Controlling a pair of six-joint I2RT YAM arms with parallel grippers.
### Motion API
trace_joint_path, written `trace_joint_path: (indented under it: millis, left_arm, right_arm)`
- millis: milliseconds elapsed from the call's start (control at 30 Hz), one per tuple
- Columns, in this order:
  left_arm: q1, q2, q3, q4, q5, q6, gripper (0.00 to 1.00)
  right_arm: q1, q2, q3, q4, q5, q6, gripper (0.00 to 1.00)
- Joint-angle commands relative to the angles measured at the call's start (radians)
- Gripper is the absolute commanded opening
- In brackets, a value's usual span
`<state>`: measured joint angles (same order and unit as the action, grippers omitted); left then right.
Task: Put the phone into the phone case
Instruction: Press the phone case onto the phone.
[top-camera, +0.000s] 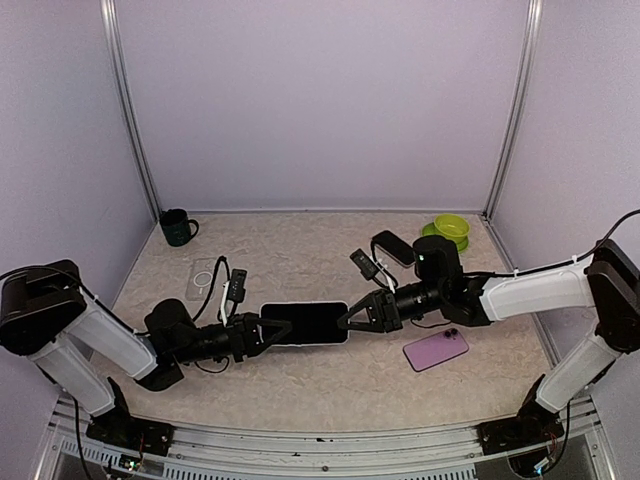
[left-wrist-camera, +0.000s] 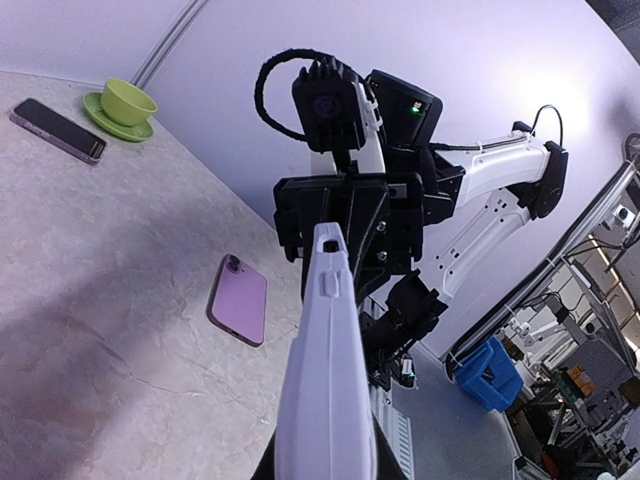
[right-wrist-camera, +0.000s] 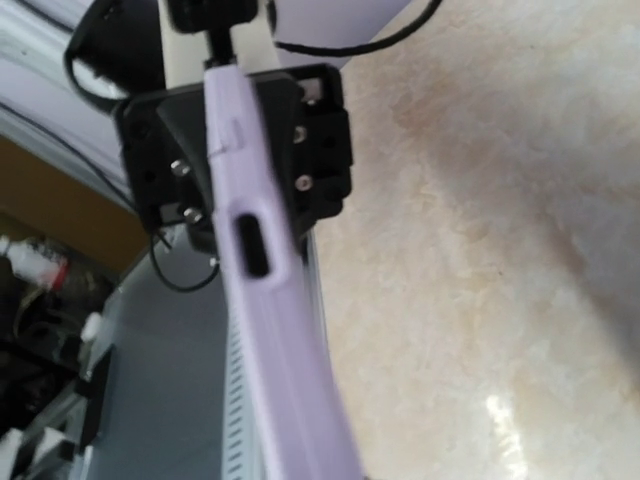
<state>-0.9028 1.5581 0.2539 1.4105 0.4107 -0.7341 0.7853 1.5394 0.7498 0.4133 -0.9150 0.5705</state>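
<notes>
A lilac phone case (top-camera: 305, 323) with a black upper face hangs level well above the table at the centre, held at both ends. My left gripper (top-camera: 272, 329) is shut on its left end and my right gripper (top-camera: 352, 319) is shut on its right end. In the left wrist view the case's lilac edge (left-wrist-camera: 325, 380) runs up toward the right gripper. In the right wrist view the edge (right-wrist-camera: 270, 330) shows a port cut-out. A purple phone (top-camera: 436, 349) lies back up on the table to the right, also in the left wrist view (left-wrist-camera: 238, 298).
A dark phone (top-camera: 393, 247) lies at the back right beside a green cup on a saucer (top-camera: 452, 230). A clear case (top-camera: 205, 278) lies at the left. A dark green mug (top-camera: 178, 227) stands in the back left corner.
</notes>
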Motion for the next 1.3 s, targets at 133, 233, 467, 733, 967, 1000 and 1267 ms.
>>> trace_joint_path:
  millis: [133, 233, 467, 733, 967, 1000, 1267]
  left_arm:
    - [0.004, -0.060, 0.011, 0.025, -0.071, 0.031, 0.00]
    - [0.004, -0.073, 0.009, 0.009, -0.084, 0.038, 0.00]
    - [0.005, -0.098, -0.006, 0.020, -0.099, 0.053, 0.00]
    - [-0.001, -0.089, -0.019, 0.061, -0.099, 0.050, 0.00]
    - [-0.005, -0.079, -0.022, 0.069, -0.101, 0.049, 0.00]
    - [-0.005, -0.079, -0.022, 0.069, -0.100, 0.050, 0.00]
    - [-0.007, -0.088, -0.025, 0.034, -0.109, 0.054, 0.00]
  right_arm:
    - [0.011, 0.020, 0.000, 0.022, -0.017, 0.009, 0.00]
    - [0.011, 0.019, 0.000, 0.027, -0.011, 0.014, 0.00]
    - [0.016, 0.049, -0.012, 0.087, -0.055, 0.063, 0.36]
    - [0.042, 0.099, -0.020, 0.163, -0.062, 0.110, 0.34]
    - [0.042, 0.114, -0.017, 0.209, -0.052, 0.153, 0.19]
    - [0.042, 0.115, -0.015, 0.206, -0.047, 0.156, 0.17]
    - [0.042, 0.100, -0.009, 0.122, 0.042, 0.099, 0.00]
